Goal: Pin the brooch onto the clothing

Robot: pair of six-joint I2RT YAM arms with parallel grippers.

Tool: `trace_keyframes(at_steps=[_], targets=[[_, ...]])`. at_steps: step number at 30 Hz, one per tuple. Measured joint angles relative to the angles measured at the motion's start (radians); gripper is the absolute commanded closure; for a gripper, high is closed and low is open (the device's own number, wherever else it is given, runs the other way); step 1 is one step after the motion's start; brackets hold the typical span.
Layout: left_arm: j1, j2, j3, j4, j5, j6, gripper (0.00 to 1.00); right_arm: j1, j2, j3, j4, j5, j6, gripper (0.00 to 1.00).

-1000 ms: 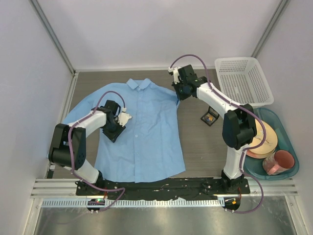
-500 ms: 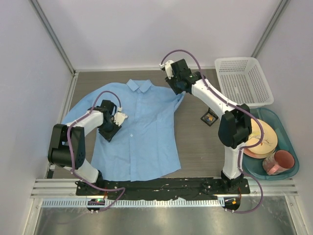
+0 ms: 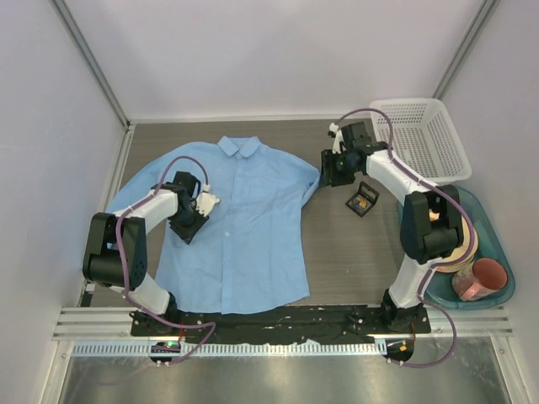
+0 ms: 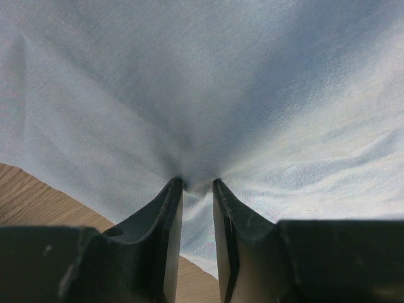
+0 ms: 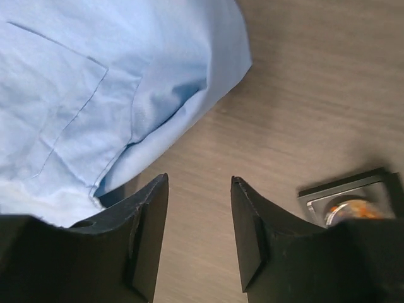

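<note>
left claw (image 4: pixel 197 186) clenched on shirt (image 3: pixel 244 219) fabric, centre-left, likely to anchor it | right claw (image 5: pixel 199 233) spread, empty, above table (image 5: pixel 303 95) | brooch (image 5: pixel 348 208) seated in black case (image 5: pixel 353 183), lower right, not yet picked

No legible text, label, brand, number or sign on shirt (image 3: pixel 248 236), black case (image 3: pixel 355 205) or basket (image 3: pixel 421 143).
</note>
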Motion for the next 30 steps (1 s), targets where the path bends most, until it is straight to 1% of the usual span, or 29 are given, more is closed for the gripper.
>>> trace_keyframes(at_steps=[2, 5, 9, 15, 21, 23, 24, 25, 28, 30], targets=[[0.0, 0.001, 0.001, -0.001, 0.0, -0.001, 0.71, -0.018, -0.036, -0.077, 0.043, -0.053, 0.071, 0.47], [0.0, 0.001, 0.002, -0.002, 0.0, -0.001, 0.7, -0.003, -0.066, -0.177, 0.122, -0.13, 0.169, 0.48], [0.0, 0.001, 0.003, -0.003, 0.0, -0.001, 0.7, 0.018, -0.064, -0.266, 0.182, -0.191, 0.252, 0.49], [0.0, 0.001, 0.003, -0.003, 0.0, -0.001, 0.7, 0.021, -0.046, -0.303, 0.266, -0.229, 0.325, 0.49], [0.0, 0.001, 0.003, -0.003, 0.0, -0.001, 0.7, 0.021, -0.01, -0.309, 0.347, -0.258, 0.377, 0.45], [0.0, 0.001, 0.003, -0.003, 0.0, -0.001, 0.7, 0.021, 0.008, -0.311, 0.369, -0.267, 0.394, 0.51], [0.0, 0.001, 0.003, -0.003, 0.0, -0.001, 0.7, 0.021, 0.02, -0.311, 0.379, -0.273, 0.401, 0.56], [0.0, 0.001, 0.003, -0.003, 0.0, -0.001, 0.7, 0.021, 0.029, -0.311, 0.385, -0.277, 0.405, 0.71], [0.0, 0.001, 0.003, -0.003, -0.001, -0.001, 0.7, 0.021, 0.057, -0.311, 0.396, -0.293, 0.413, 0.99], [0.001, 0.001, 0.003, -0.002, -0.001, 0.0, 0.71, 0.021, 0.063, -0.309, 0.382, -0.292, 0.397, 0.99]])
